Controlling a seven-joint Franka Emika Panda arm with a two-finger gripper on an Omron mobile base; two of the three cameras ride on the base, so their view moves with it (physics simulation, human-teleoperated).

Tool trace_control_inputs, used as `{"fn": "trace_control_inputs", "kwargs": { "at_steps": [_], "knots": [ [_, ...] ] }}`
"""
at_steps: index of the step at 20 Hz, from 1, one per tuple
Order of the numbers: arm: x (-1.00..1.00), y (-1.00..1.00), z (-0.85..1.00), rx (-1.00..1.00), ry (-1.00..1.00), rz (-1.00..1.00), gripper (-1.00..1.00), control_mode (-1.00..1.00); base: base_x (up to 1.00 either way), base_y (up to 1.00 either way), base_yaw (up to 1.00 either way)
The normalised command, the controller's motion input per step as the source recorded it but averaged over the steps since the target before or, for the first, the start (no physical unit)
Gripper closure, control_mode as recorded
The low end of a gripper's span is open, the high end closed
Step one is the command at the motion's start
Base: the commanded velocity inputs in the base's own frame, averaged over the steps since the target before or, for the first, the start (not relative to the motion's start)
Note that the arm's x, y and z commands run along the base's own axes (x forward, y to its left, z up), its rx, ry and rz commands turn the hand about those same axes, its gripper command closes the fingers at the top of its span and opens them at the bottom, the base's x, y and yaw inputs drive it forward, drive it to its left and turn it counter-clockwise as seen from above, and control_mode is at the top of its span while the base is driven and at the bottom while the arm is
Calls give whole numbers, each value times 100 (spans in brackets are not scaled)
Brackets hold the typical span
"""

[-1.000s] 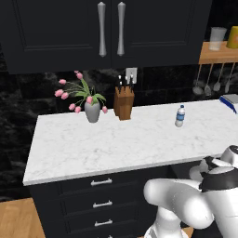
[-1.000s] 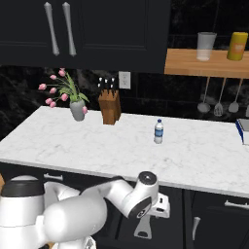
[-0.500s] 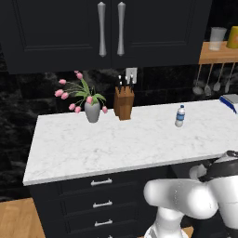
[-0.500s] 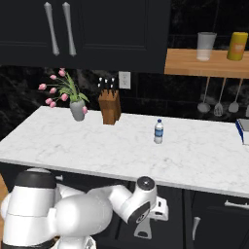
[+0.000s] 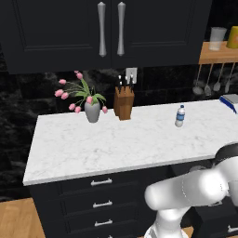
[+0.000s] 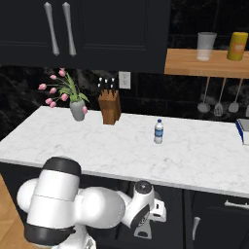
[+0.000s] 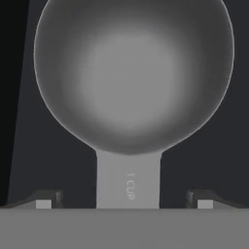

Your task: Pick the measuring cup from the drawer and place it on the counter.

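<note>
Gripper (image 7: 124,204) lowered over the measuring cup (image 7: 131,73), jaws wide apart, nothing held.

Compared with a second ago the arm has folded lower below the counter (image 5: 130,144) edge; I judge the grasp is near; in the hand view the cup lies in the dark drawer, its flat handle between the two fingertips (image 7: 43,203), not touching; lifting must clear the counter edge; open marble lies beside the water bottle (image 6: 158,131).

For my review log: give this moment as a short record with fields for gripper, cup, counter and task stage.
gripper: open, one fingertip either side of the cup's handle, not closed on it
measuring cup: grey, bowl up, lying on a dark surface, handle marked 1 CUP pointing toward the gripper
counter: white marble, carries a water bottle, knife block and flower vase
stage: cup not yet grasped
</note>
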Motion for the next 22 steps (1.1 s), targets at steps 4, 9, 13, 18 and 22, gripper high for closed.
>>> {"fn": "trace_control_inputs", "kwargs": {
  "at_steps": [4,9,13,18,22],
  "knots": [
    [11,0,-15,0,2,0,-100,-100,0,0,0],
    [3,-1,-20,4,1,0,-100,-100,0,0,0],
    [0,0,-21,4,0,0,-100,-100,0,0,0],
    [0,0,-11,1,0,0,100,-100,0,0,0],
    [0,-1,0,0,0,0,100,-100,0,0,0]
  ]
}}
